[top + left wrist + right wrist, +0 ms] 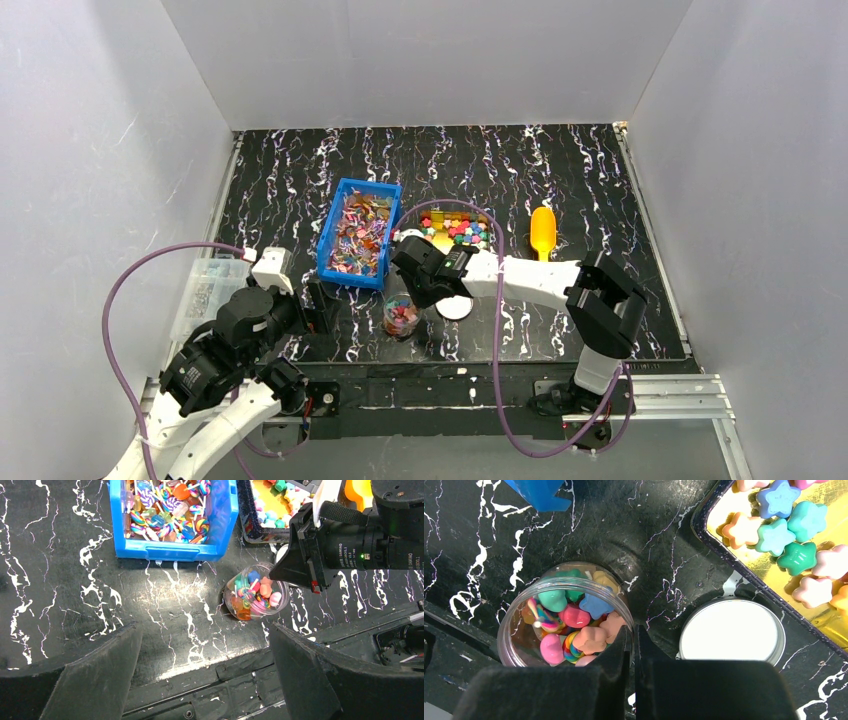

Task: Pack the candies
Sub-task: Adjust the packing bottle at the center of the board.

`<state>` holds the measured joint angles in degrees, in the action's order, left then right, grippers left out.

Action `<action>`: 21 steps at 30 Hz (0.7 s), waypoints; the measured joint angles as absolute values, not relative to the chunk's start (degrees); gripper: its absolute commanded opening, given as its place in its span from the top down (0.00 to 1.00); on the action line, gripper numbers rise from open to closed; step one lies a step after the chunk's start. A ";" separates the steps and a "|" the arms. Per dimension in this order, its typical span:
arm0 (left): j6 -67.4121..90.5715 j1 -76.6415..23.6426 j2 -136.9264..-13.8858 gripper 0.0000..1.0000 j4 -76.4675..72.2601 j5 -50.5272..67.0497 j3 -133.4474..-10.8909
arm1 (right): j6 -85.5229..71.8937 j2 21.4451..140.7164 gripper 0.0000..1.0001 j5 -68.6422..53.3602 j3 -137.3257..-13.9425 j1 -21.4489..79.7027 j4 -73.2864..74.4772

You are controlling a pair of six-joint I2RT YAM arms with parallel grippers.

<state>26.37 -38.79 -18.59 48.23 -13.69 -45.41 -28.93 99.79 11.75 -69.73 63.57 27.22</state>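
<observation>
A small clear jar (564, 615) holds several candies (591, 639): chunky pink, blue and green ones and a striped swirl. It stands on the black marbled table near the front edge (402, 317). My right gripper (633, 632) is shut on the jar's right rim, one finger inside the wall and one outside. Small swirl lollipops and clear coloured candies (170, 502) fill the blue bin (330, 235). Chunky star candies (781, 535) lie in a gold tray (704, 510). My left gripper (205, 630) hangs wide open over the table's front edge, left of the jar (256, 592), holding nothing.
The jar's white lid (731, 632) lies flat on the table just right of the jar. A yellow scoop (542, 232) rests right of the gold tray (440, 215). A clear plastic box (205, 290) sits at the table's left edge. Grey walls enclose three sides.
</observation>
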 measured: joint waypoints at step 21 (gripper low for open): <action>26.35 -38.79 -18.59 0.02 48.23 -13.69 -45.41 | -29.87 95.66 0.57 18.59 -69.63 67.53 30.70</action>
<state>26.35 -38.79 -18.59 48.23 -13.69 -45.41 -29.87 95.66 18.59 -69.63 67.53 30.70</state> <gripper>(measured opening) 0.983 0.402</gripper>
